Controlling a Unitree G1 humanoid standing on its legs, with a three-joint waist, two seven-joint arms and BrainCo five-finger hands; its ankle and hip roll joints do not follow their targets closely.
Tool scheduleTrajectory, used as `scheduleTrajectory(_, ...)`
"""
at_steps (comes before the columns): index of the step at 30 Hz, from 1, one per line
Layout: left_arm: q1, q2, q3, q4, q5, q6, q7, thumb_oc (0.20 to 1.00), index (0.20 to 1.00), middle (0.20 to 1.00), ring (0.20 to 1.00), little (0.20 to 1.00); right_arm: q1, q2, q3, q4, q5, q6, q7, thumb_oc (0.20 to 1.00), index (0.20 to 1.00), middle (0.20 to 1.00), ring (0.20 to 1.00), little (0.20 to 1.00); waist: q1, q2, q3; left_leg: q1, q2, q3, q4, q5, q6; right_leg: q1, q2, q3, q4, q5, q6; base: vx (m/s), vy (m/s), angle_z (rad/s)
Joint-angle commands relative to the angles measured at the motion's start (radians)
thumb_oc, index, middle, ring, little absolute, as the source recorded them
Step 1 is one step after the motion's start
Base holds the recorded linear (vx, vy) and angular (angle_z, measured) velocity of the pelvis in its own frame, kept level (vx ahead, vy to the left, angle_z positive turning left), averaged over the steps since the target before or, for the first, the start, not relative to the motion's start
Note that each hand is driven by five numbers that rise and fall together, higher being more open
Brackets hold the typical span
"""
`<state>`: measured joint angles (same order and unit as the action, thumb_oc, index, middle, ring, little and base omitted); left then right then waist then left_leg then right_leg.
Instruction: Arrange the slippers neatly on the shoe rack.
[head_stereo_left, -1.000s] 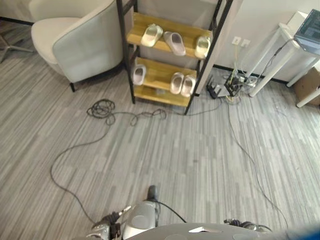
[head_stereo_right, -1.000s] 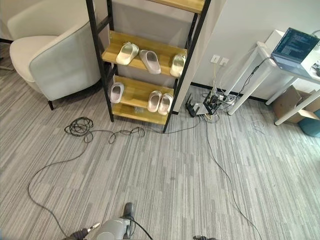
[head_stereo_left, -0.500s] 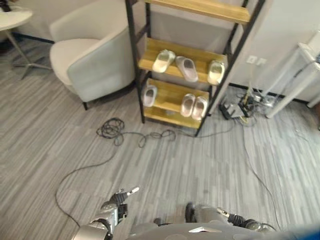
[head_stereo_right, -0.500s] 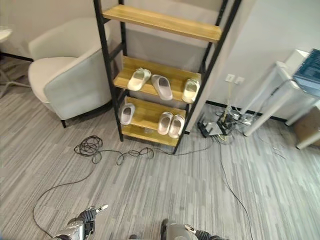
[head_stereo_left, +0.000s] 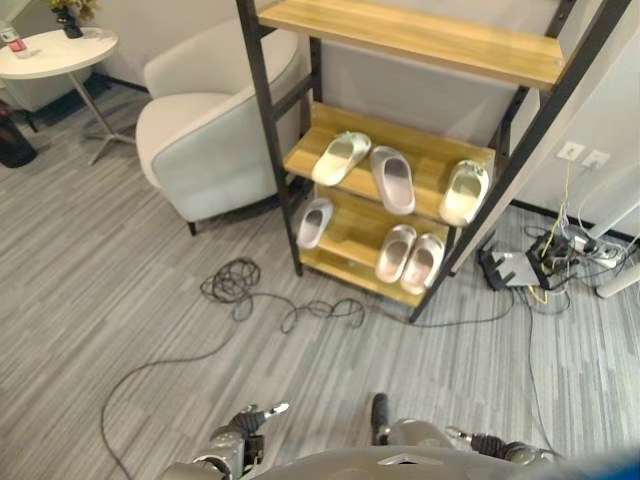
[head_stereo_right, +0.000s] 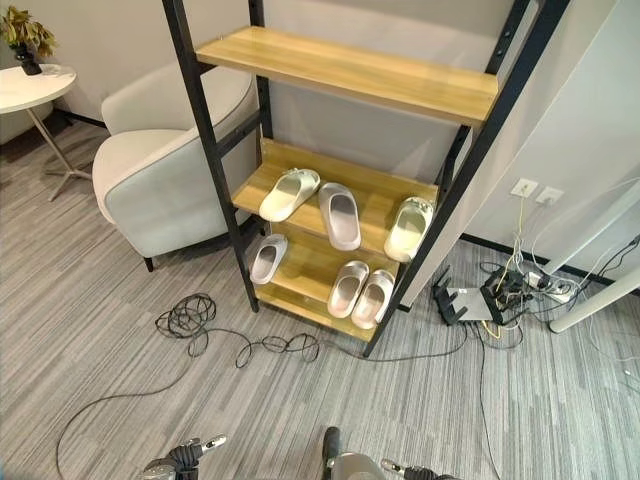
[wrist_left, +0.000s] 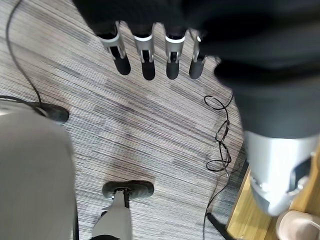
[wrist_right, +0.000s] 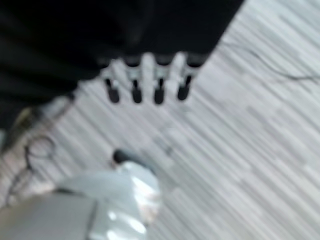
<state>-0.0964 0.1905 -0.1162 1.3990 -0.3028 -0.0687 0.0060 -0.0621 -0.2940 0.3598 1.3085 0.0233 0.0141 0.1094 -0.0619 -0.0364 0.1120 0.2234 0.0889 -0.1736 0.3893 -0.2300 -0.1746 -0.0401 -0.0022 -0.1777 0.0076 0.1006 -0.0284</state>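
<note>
A black metal-framed shoe rack with light wooden shelves (head_stereo_right: 345, 72) stands at the far side of the grey striped floor, and every pale slipper in sight is already on it. On the middle shelf lie three: a cream slipper (head_stereo_right: 289, 193) on the left, angled with its toe toward the far right; a greyish-pink slipper (head_stereo_right: 340, 214) in the middle, its long axis running near to far; and another cream slipper (head_stereo_right: 408, 228) at the right end, just beside the rack's right post. On the bottom shelf a single pale pink slipper (head_stereo_right: 267, 258) sits alone at the left, well apart from a pair of pale pink slippers (head_stereo_right: 361, 292) lying side by side and touching on the right.

Both hands hang low at the near edge, well apart from the rack. The left hand (wrist_left: 150, 47) has its fingers (wrist_left: 172, 67) straight and released, holding nothing, with floor beneath them. The right hand (wrist_right: 147, 75) likewise shows its fingers in a straight, relaxed row over bare floor, empty.

The slippers lie far ahead of the fingers, so I judge the robot must close in on the rack before any reach. The slippers that look most out of line are the splayed left and middle ones on the middle shelf and the lone one on the bottom shelf; these sit toward the left of the rack, so the left hand looks the nearer. The angled cream slipper's long axis would need turning to run straight from near to far.
</note>
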Motion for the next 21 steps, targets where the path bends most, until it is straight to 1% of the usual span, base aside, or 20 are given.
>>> scheduleTrajectory(1, 0.000, 0.053, -0.007, -0.015, -0.030, -0.005, 0.009, 1.000, 1.000, 1.000, 1.000, 1.000, -0.015, -0.003, 0.022, 0.029, 0.017, -0.016, -0.021, 1.000, 1.000, 1.000, 1.000, 1.000, 0.023, -0.051, 0.012, -0.179, -0.031, 0.050, 0.252, 0.212, 0.096, -0.006, -0.047, 0.081, 0.061, -0.117, 0.062, 0.11, -0.294, -0.15)
scheduleTrajectory(2, 0.000, 0.055, 0.002, -0.021, -0.044, -0.007, 0.018, 1.000, 1.000, 1.000, 1.000, 1.000, -0.018, -0.009, 0.023, 0.027, 0.017, -0.016, -0.028, 1.000, 1.000, 1.000, 1.000, 1.000, 0.030, -0.058, 0.018, -0.198, -0.012, 0.094, 0.288, 0.212, 0.110, 0.026, -0.036, 0.080, 0.049, -0.131, 0.045, 0.13, -0.277, -0.06)
scheduleTrajectory(3, -0.003, 0.054, 0.003, -0.028, -0.058, -0.009, 0.026, 1.000, 1.000, 1.000, 1.000, 1.000, -0.022, -0.017, 0.028, 0.025, 0.012, -0.016, -0.034, 1.000, 1.000, 1.000, 1.000, 1.000, 0.038, -0.063, 0.023, -0.218, 0.003, 0.127, 0.304, 0.203, 0.120, 0.050, -0.031, 0.082, 0.041, -0.142, 0.038, 0.15, -0.218, -0.19)
scheduleTrajectory(4, -0.004, 0.049, 0.002, -0.037, -0.065, -0.013, 0.031, 1.000, 1.000, 1.000, 1.000, 1.000, -0.022, -0.023, 0.032, 0.021, 0.006, -0.016, -0.042, 1.000, 1.000, 1.000, 1.000, 1.000, 0.044, -0.062, 0.028, -0.240, 0.008, 0.152, 0.290, 0.177, 0.131, 0.071, -0.027, 0.084, 0.036, -0.152, 0.034, 0.17, -0.139, -0.17)
scheduleTrajectory(6, -0.008, 0.044, -0.013, -0.061, -0.062, -0.023, 0.036, 1.000, 1.000, 1.000, 1.000, 1.000, -0.021, -0.029, 0.037, 0.011, -0.004, -0.025, -0.056, 1.000, 1.000, 1.000, 1.000, 1.000, 0.053, -0.062, 0.030, -0.281, -0.011, 0.188, 0.190, 0.122, 0.146, 0.100, -0.024, 0.080, 0.027, -0.171, 0.042, 0.19, -0.070, -0.16)
scheduleTrajectory(7, -0.010, 0.042, -0.024, -0.072, -0.056, -0.027, 0.039, 1.000, 1.000, 1.000, 1.000, 1.000, -0.022, -0.031, 0.040, 0.008, -0.008, -0.025, -0.057, 1.000, 1.000, 1.000, 1.000, 1.000, 0.062, -0.062, 0.037, -0.310, -0.031, 0.198, 0.137, 0.109, 0.151, 0.110, -0.024, 0.079, 0.027, -0.180, 0.046, 0.14, -0.017, -0.04)
scheduleTrajectory(8, -0.010, 0.042, -0.024, -0.072, -0.056, -0.027, 0.040, 1.000, 1.000, 1.000, 1.000, 1.000, -0.022, -0.032, 0.040, 0.008, -0.008, -0.025, -0.056, 1.000, 1.000, 1.000, 1.000, 1.000, 0.063, -0.061, 0.040, -0.307, -0.029, 0.198, 0.140, 0.104, 0.151, 0.114, -0.022, 0.079, 0.028, -0.182, 0.047, 0.19, -0.003, -0.03)
scheduleTrajectory(9, -0.019, 0.042, -0.033, -0.085, -0.062, -0.031, 0.042, 1.000, 1.000, 1.000, 1.000, 1.000, -0.028, -0.029, 0.048, 0.010, -0.013, -0.027, -0.060, 1.000, 1.000, 1.000, 1.000, 1.000, 0.081, -0.055, 0.052, -0.348, -0.061, 0.196, 0.034, 0.119, 0.146, 0.142, -0.011, 0.084, 0.029, -0.202, 0.052, 0.18, 0.018, -0.02)
scheduleTrajectory(11, -0.027, 0.041, -0.034, -0.102, -0.069, -0.035, 0.047, 1.000, 1.000, 1.000, 1.000, 1.000, -0.029, -0.019, 0.061, 0.010, -0.020, -0.028, -0.064, 1.000, 1.000, 1.000, 1.000, 1.000, 0.095, -0.051, 0.058, -0.372, -0.063, 0.194, -0.048, 0.149, 0.132, 0.166, -0.003, 0.086, 0.026, -0.224, 0.050, 0.20, 0.025, 0.03)
scheduleTrajectory(12, -0.027, 0.041, -0.033, -0.102, -0.069, -0.034, 0.047, 1.000, 1.000, 1.000, 1.000, 1.000, -0.029, -0.019, 0.062, 0.010, -0.020, -0.028, -0.064, 1.000, 1.000, 1.000, 1.000, 1.000, 0.096, -0.052, 0.059, -0.369, -0.063, 0.194, -0.049, 0.149, 0.132, 0.168, -0.003, 0.086, 0.026, -0.224, 0.050, 0.17, 0.037, -0.03)
scheduleTrajectory(13, -0.028, 0.040, -0.035, -0.102, -0.068, -0.035, 0.048, 1.000, 1.000, 1.000, 1.000, 1.000, -0.029, -0.013, 0.065, 0.007, -0.020, -0.029, -0.067, 1.000, 1.000, 1.000, 1.000, 1.000, 0.104, -0.051, 0.060, -0.383, -0.062, 0.179, -0.079, 0.176, 0.124, 0.185, 0.004, 0.094, 0.022, -0.234, 0.049, 0.19, 0.054, -0.18)
scheduleTrajectory(14, -0.030, 0.036, -0.039, -0.102, -0.070, -0.035, 0.050, 1.000, 1.000, 1.000, 1.000, 1.000, -0.029, -0.008, 0.066, 0.002, -0.017, -0.029, -0.071, 1.000, 1.000, 1.000, 1.000, 1.000, 0.112, -0.050, 0.061, -0.396, -0.062, 0.152, -0.108, 0.202, 0.117, 0.202, 0.011, 0.104, 0.019, -0.243, 0.049, 0.36, 0.124, -0.33)
scheduleTrajectory(15, -0.031, 0.032, -0.046, -0.098, -0.071, -0.035, 0.054, 1.000, 1.000, 1.000, 1.000, 1.000, -0.028, -0.003, 0.065, -0.007, -0.013, -0.032, -0.079, 1.000, 1.000, 1.000, 1.000, 1.000, 0.128, -0.042, 0.065, -0.419, -0.059, 0.083, -0.180, 0.255, 0.104, 0.227, 0.026, 0.130, 0.018, -0.263, 0.047, 0.27, 0.099, -0.41)
scheduleTrajectory(16, -0.031, 0.032, -0.046, -0.098, -0.071, -0.035, 0.054, 1.000, 1.000, 1.000, 1.000, 1.000, -0.028, -0.003, 0.064, -0.007, -0.013, -0.032, -0.079, 1.000, 1.000, 1.000, 1.000, 1.000, 0.129, -0.044, 0.067, -0.415, -0.060, 0.084, -0.183, 0.256, 0.104, 0.230, 0.025, 0.130, 0.018, -0.265, 0.047, 0.28, 0.115, -0.29)
scheduleTrajectory(17, -0.031, 0.030, -0.052, -0.092, -0.071, -0.035, 0.057, 1.000, 1.000, 1.000, 1.000, 1.000, -0.026, -0.002, 0.067, -0.008, -0.016, -0.031, -0.084, 1.000, 1.000, 1.000, 1.000, 1.000, 0.136, -0.042, 0.072, -0.431, -0.060, 0.044, -0.214, 0.274, 0.103, 0.244, 0.031, 0.146, 0.020, -0.281, 0.045, 0.25, 0.123, -0.26)
scheduleTrajectory(18, -0.031, 0.029, -0.053, -0.079, -0.066, -0.030, 0.056, 1.000, 1.000, 1.000, 1.000, 1.000, -0.023, 0.003, 0.067, -0.005, -0.015, -0.032, -0.085, 1.000, 1.000, 1.000, 1.000, 1.000, 0.138, -0.032, 0.074, -0.433, -0.060, 0.026, -0.252, 0.298, 0.104, 0.260, 0.040, 0.165, 0.026, -0.300, 0.043, 0.35, 0.188, -0.27)
scheduleTrajectory(19, -0.027, 0.028, -0.050, -0.067, -0.050, -0.027, 0.057, 1.000, 1.000, 1.000, 1.000, 1.000, -0.024, 0.007, 0.064, -0.002, -0.016, -0.032, -0.087, 1.000, 1.000, 1.000, 1.000, 1.000, 0.136, -0.031, 0.067, -0.416, -0.057, 0.034, -0.280, 0.310, 0.105, 0.265, 0.036, 0.172, 0.027, -0.304, 0.048, 0.25, 0.141, -0.43)
scheduleTrajectory(20, -0.027, 0.028, -0.050, -0.067, -0.050, -0.027, 0.057, 1.000, 1.000, 1.000, 1.000, 1.000, -0.024, 0.007, 0.064, -0.002, -0.016, -0.032, -0.087, 1.000, 1.000, 1.000, 1.000, 1.000, 0.136, -0.031, 0.068, -0.416, -0.057, 0.034, -0.280, 0.310, 0.105, 0.265, 0.036, 0.172, 0.027, -0.304, 0.048, 0.29, 0.194, -0.59)
scheduleTrajectory(21, -0.018, 0.031, -0.058, -0.045, -0.002, -0.024, 0.058, 1.000, 1.000, 1.000, 1.000, 1.000, -0.017, 0.016, 0.058, 0.004, -0.021, -0.032, -0.092, 1.000, 1.000, 1.000, 1.000, 1.000, 0.132, -0.037, 0.045, -0.405, -0.060, 0.047, -0.276, 0.307, 0.108, 0.271, 0.012, 0.180, 0.027, -0.303, 0.062, 0.28, 0.192, -0.52)
